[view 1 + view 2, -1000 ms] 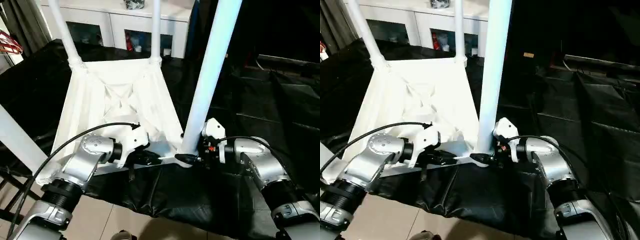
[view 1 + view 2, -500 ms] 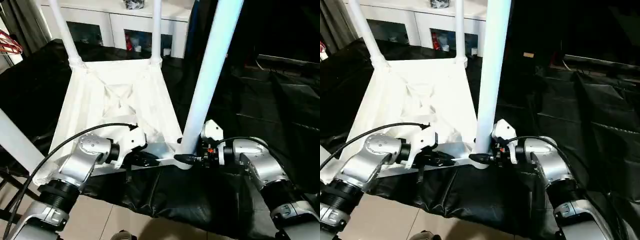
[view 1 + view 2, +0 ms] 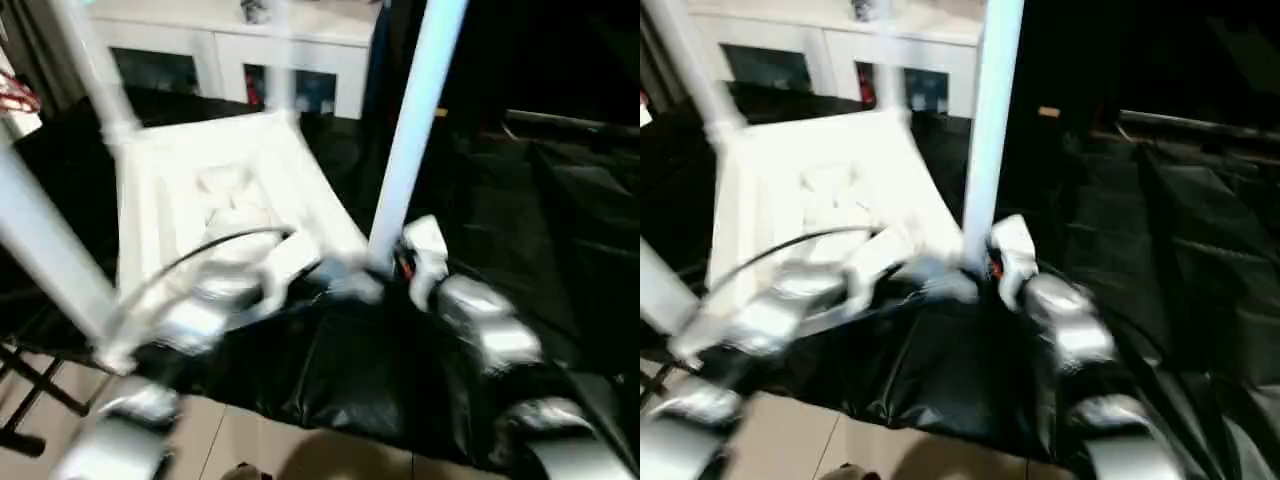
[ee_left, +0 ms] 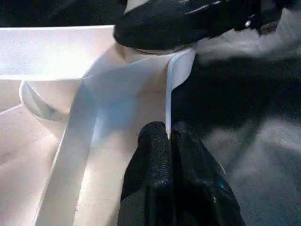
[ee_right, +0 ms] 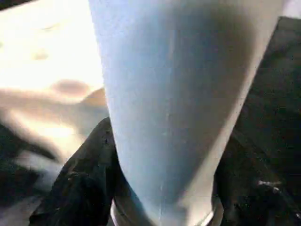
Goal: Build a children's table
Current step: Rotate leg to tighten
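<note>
In the left wrist view the thin white rim of the table top is pinched by the left gripper — fingers clamped. A smooth tubular leg, standing in its corner socket on black sheeting, is grasped by the right gripper.

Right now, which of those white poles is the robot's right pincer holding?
Find the upturned white table top on the black cloth. At its near corner, beside the right pincer, stands the leg. Unlike the other upright legs, it is nearest the robot's right arm, black fingers around its base.
</note>
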Available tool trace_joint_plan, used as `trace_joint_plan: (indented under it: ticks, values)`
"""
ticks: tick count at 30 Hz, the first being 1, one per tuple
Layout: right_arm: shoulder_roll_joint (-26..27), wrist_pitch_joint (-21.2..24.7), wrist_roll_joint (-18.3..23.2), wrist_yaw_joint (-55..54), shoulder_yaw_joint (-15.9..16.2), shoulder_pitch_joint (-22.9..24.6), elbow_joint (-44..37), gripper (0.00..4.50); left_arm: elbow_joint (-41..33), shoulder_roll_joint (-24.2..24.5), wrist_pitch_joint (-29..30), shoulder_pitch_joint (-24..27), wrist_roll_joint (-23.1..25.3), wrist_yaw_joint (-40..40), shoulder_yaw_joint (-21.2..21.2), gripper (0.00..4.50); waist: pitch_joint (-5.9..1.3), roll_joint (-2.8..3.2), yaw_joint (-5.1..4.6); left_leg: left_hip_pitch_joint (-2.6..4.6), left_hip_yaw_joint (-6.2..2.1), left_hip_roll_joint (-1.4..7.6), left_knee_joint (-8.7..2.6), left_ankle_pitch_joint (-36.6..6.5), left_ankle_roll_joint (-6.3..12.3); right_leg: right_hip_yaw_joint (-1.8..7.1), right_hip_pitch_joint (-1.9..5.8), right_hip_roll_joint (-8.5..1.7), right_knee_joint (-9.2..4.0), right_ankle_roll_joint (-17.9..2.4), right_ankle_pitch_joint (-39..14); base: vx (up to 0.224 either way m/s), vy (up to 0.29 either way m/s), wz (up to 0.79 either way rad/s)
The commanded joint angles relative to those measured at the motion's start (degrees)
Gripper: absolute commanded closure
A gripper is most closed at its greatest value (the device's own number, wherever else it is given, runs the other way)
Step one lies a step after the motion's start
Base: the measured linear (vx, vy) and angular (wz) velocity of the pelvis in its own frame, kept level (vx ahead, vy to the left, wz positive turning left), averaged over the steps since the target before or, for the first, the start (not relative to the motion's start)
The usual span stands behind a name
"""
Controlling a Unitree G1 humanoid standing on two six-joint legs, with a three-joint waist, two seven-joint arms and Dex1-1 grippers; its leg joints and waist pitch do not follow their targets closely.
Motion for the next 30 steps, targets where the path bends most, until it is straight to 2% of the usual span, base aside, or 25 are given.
trace_joint_plan:
  ticks: [1,2,4,6,7,9,12,17,20,21,23,30]
  values:
    - [4.8,1.9,-0.7,-5.0,2.1,-1.4,2.5,2.02,1.0,-3.8,-0.3,-3.0,-0.2,6.3,0.6,4.50,-3.87,0.11,-0.11,1.52,-1.71,2.50,-4.70,-18.1,-2.36,2.98,2.01,-3.25,-5.03,-10.0,-19.0,0.000,0.000,0.00]
    - [6.5,2.4,-1.2,-8.2,1.9,-2.5,3.8,2.02,2.0,-5.4,-0.6,-3.9,0.3,7.8,0.3,4.50,-3.90,0.08,-0.20,1.27,-1.68,2.39,-4.74,-17.3,-2.05,2.88,2.22,-3.12,-4.90,-10.3,-17.7,0.000,0.000,0.00]
    - [6.8,2.4,-1.3,-8.9,1.8,-2.8,4.2,2.02,2.4,-5.7,-0.8,-4.1,0.4,8.1,0.3,4.50,-4.01,0.12,-0.18,1.23,-1.61,2.40,-4.64,-16.5,-1.51,2.87,2.31,-3.14,-4.76,-10.6,-15.9,0.000,0.000,0.00]
    - [6.9,0.5,-1.6,-7.5,1.9,-3.0,4.0,2.02,2.4,-5.8,-2.9,-4.2,0.7,6.6,-0.4,4.50,-4.08,0.20,-0.14,1.08,-1.54,2.37,-4.55,-16.0,-0.79,2.85,2.42,-3.15,-4.73,-10.6,-14.4,0.000,0.000,0.00]
    - [6.9,0.4,-0.8,-5.8,1.5,-2.9,3.7,1.47,2.1,-5.6,-3.4,-4.0,0.6,5.8,-0.5,4.50,-4.14,0.31,-0.15,1.06,-1.51,2.39,-4.52,-15.6,-0.42,2.85,2.47,-3.08,-4.60,-10.9,-13.3,0.000,0.000,0.00]
    - [6.4,0.5,0.3,-4.3,0.6,-2.7,3.1,1.33,1.5,-4.9,-3.7,-3.6,0.3,4.6,-0.5,4.50,-4.22,0.33,-0.11,0.98,-1.49,2.41,-4.45,-14.8,0.10,2.83,2.57,-3.05,-4.33,-11.5,-11.5,0.000,0.000,0.00]
    - [5.1,0.6,1.0,-2.3,0.3,-2.6,2.3,1.05,0.4,-3.6,-4.8,-2.8,-0.3,2.0,-0.6,4.50,-4.13,0.30,-0.17,0.95,-1.47,2.42,-4.47,-14.9,0.55,2.80,2.61,-3.07,-4.35,-11.8,-11.5,0.000,0.000,0.00]
    - [0.7,-0.5,-0.1,3.8,2.1,-2.2,0.1,0.61,-1.8,-0.4,-6.4,-0.6,-1.6,-2.9,-0.5,4.50,-4.15,0.20,-0.30,0.93,-1.47,2.54,-4.41,-14.7,0.75,2.79,2.74,-3.14,-4.22,-12.3,-11.6,0.000,0.000,0.00]
    - [-3.4,-0.9,-0.8,11.6,4.4,-1.0,-2.9,0.61,-3.7,2.1,-7.6,1.1,-2.9,-7.7,-0.4,4.50,-4.10,0.28,-0.24,0.83,-1.35,2.60,-4.31,-13.6,1.49,2.83,2.75,-3.01,-4.03,-12.7,-10.0,0.000,0.000,0.00]
    - [-4.6,-1.2,-0.8,14.3,5.1,-0.5,-3.9,0.61,-4.4,2.9,-7.7,1.7,-3.4,-9.3,-0.4,4.50,-4.05,0.12,-0.18,0.80,-1.33,2.63,-4.31,-13.9,1.80,2.80,2.85,-3.07,-4.04,-12.8,-10.5,0.000,0.000,0.00]
    - [-6.0,-1.0,-0.7,17.7,6.0,0.0,-5.1,0.61,-5.4,4.1,-8.0,2.3,-3.8,-11.4,-0.7,4.50,-4.02,0.28,0.00,1.00,-1.28,2.78,-4.31,-14.2,1.97,2.83,2.60,-3.01,-4.05,-12.8,-11.1,0.000,0.000,0.00]
    - [-11.9,1.8,2.2,31.7,8.9,1.9,-10.5,0.61,-8.7,8.6,-8.3,4.6,-6.1,-19.1,-0.8,4.50,-3.97,0.27,0.71,1.11,-1.20,2.93,-4.35,-14.5,1.81,2.92,2.53,-2.94,-3.87,-13.3,-11.3,0.000,0.000,0.00]
